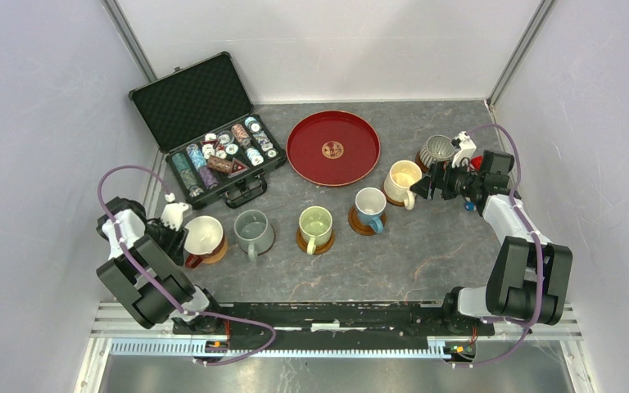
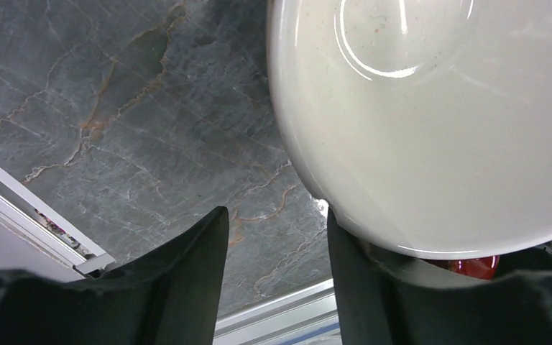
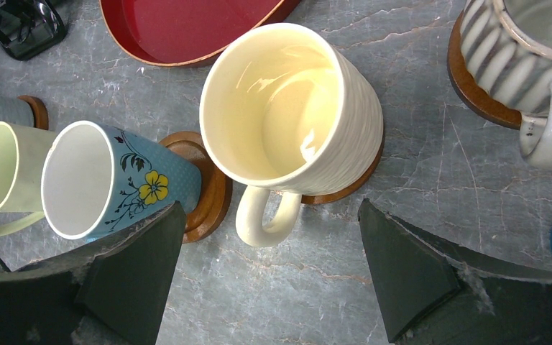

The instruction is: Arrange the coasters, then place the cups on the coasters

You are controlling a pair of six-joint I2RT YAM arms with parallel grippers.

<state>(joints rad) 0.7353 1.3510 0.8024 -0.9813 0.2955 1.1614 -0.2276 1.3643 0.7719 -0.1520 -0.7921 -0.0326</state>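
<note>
Light blue mug (image 3: 167, 180), yellow flower printed, and ribbed cream mug (image 3: 291, 108) sit on wooden coasters (image 3: 212, 198). Right gripper (image 3: 269, 208) gapes wide above them; left gripper (image 2: 274, 215) stands parted, empty, beside the reddish mug (image 2: 438, 144).

Before you: cream mug (image 3: 291, 108) on coaster (image 3: 363, 176), flowered blue mug (image 3: 136, 180), green mug (image 3: 0, 172), ribbed mug (image 3: 517, 57), red tray (image 3: 187, 29); pincer (image 3: 269, 208) spread wide.

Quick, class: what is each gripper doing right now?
Left gripper: open, holding nothing, beside the red mug.
Right gripper: open wide, holding nothing, over the cream mug.
</note>
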